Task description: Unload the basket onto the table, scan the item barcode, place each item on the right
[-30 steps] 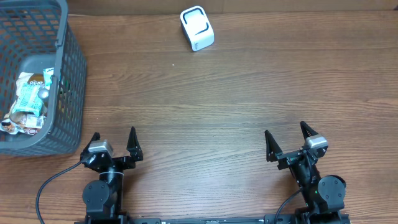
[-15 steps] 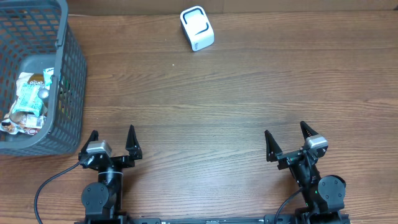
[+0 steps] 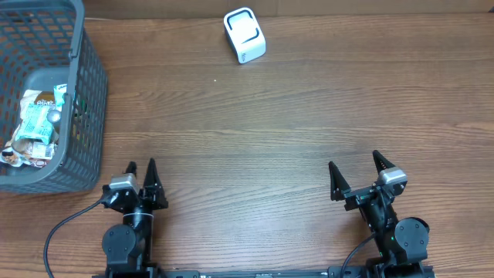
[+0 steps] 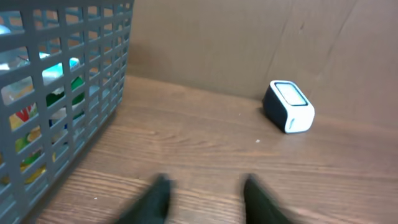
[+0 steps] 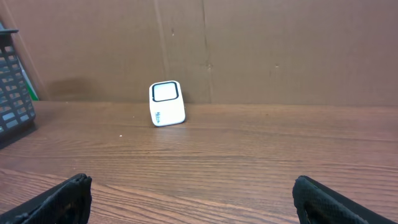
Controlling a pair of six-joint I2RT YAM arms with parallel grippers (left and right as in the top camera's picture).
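**Robot lab bench dressed as a shop checkout**

Wood-grain table (image 3: 293, 116) backed by plain brown cardboard sheets (image 5: 280, 43), so it has a test-cell look. Left arm (image 3: 123, 241) and right arm (image 3: 405, 235) are mounted at the near table edge, with a black cable (image 3: 58, 232) looping off the left base. Retail props: grey plastic shopping basket (image 3: 91, 93) holding packaged snacks (image 3: 35, 123) at far left, and a small white countertop barcode scanner (image 3: 245, 35) at the far edge.

Packets (image 3: 37, 123) in basket (image 3: 91, 116), left of scanner (image 3: 245, 35)
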